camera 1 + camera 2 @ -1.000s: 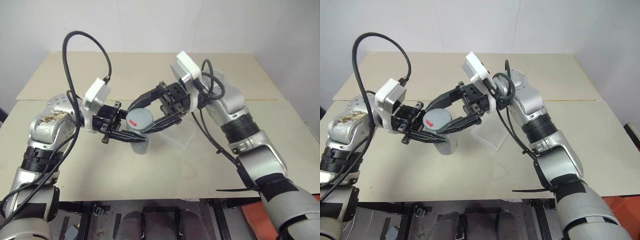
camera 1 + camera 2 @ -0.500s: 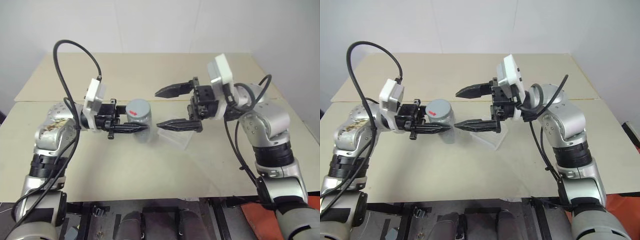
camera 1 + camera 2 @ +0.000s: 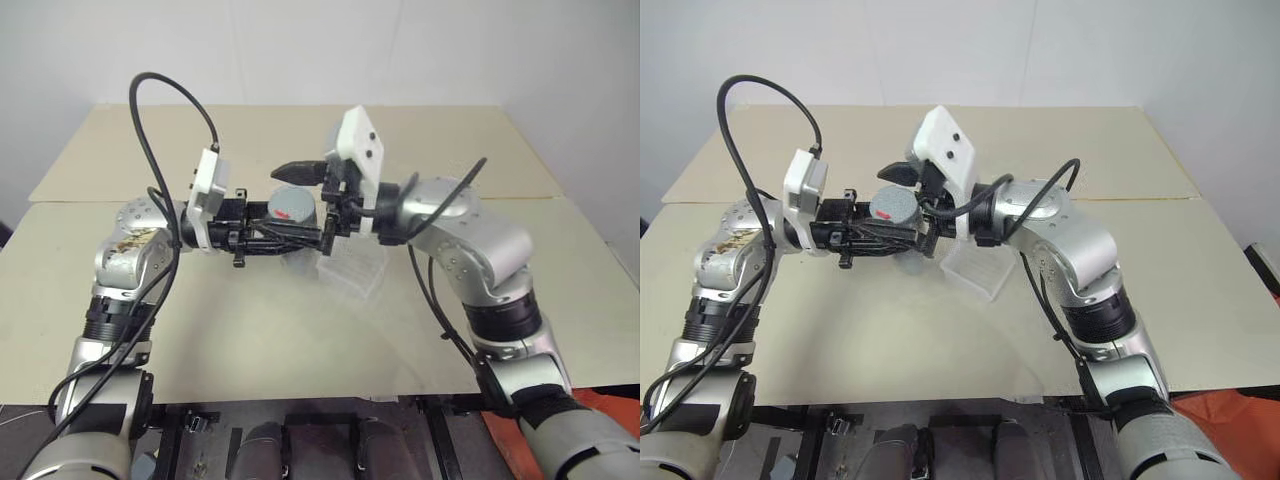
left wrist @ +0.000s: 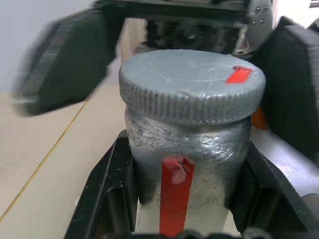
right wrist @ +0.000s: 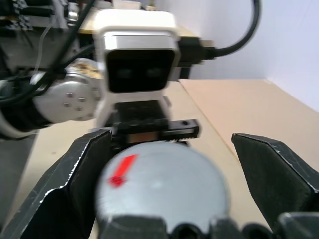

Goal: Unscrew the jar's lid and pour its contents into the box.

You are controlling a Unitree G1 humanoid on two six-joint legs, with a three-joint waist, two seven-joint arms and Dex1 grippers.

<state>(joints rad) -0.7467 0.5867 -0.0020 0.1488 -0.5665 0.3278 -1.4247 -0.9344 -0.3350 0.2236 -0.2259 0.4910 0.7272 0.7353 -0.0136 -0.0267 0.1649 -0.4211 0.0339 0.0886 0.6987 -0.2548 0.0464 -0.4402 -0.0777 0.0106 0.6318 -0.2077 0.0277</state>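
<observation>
Two hands meet above the middle of the bench (image 3: 200,330), where the work is at an early stage. The left hand (image 3: 285,236) pinches the jar (image 4: 187,164) around its body, just below the cap, and holds it upright and raised off the bench, its red label stripe facing the left wrist camera. The lid (image 4: 192,84) is on the jar, seated squarely, with its small red mark on top. The right hand (image 5: 164,184) is spread wide, one finger on each side of the lid and neither pad visibly touching it, so the unscrewing grip is not yet made again. The box (image 3: 980,268), a clear shallow tray, lies on the bench just beside and below the jar, toward the robot's right, and appears empty. The contents are sealed inside and cannot be seen. Judged from this, only picking up the jar is complete: gripping the lid again and turning it loose, lifting it off, and tipping the jar over the box all remain.
</observation>
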